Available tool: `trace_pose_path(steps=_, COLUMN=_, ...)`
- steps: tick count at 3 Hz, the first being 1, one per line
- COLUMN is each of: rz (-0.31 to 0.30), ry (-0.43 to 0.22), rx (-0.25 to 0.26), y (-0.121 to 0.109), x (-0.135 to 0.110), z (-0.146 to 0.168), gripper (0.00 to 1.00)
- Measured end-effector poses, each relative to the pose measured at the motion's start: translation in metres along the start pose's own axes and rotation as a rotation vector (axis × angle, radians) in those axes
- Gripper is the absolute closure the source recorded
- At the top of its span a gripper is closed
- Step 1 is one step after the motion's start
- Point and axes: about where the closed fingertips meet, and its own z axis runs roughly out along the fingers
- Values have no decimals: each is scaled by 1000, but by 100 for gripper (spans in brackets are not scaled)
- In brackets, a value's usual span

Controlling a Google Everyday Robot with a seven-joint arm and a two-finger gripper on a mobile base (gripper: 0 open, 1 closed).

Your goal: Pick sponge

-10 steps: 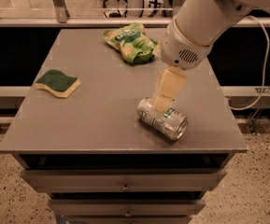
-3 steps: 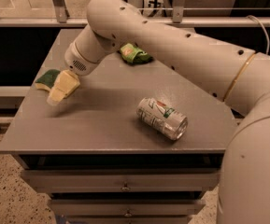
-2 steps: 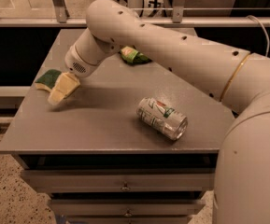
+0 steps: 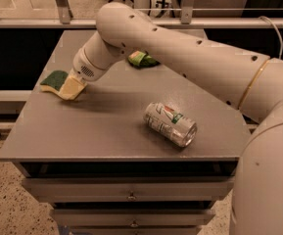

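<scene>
**At the table's [image 4: 106,131] edge, gripper [image 4: 72,87] sat on sponge [image 4: 54,79]**

It rested low, touching one end of the sponge; whether it was spread or closed, I couldn't tell. That sponge looked light and squashy, best pinched across its narrow width. Well apart, a can [image 4: 170,124] lay on its side; a green bag [image 4: 142,58] sat behind the arm. Drawers [image 4: 131,190] below were shut, contents hidden.

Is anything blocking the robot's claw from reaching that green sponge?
Nothing visible does. The gripper is right at the near right edge of the sponge, on the left side of the table. The can and the green snack bag lie well away from both.
</scene>
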Motion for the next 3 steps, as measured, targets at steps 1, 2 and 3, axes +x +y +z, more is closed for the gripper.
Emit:
trace_pose_path(steps=1, rz=-12, ry=-29, rx=39, y=-5, x=-6, z=-17, gripper=85)
trace_pose_path(steps=2, rz=-32, ry=-67, rx=83, y=-11, x=-14, z=-43, gripper=100)
trace_pose_path(steps=3, rz=-42, ry=-141, rx=107, y=-16, x=-25, z=-69, gripper=100)
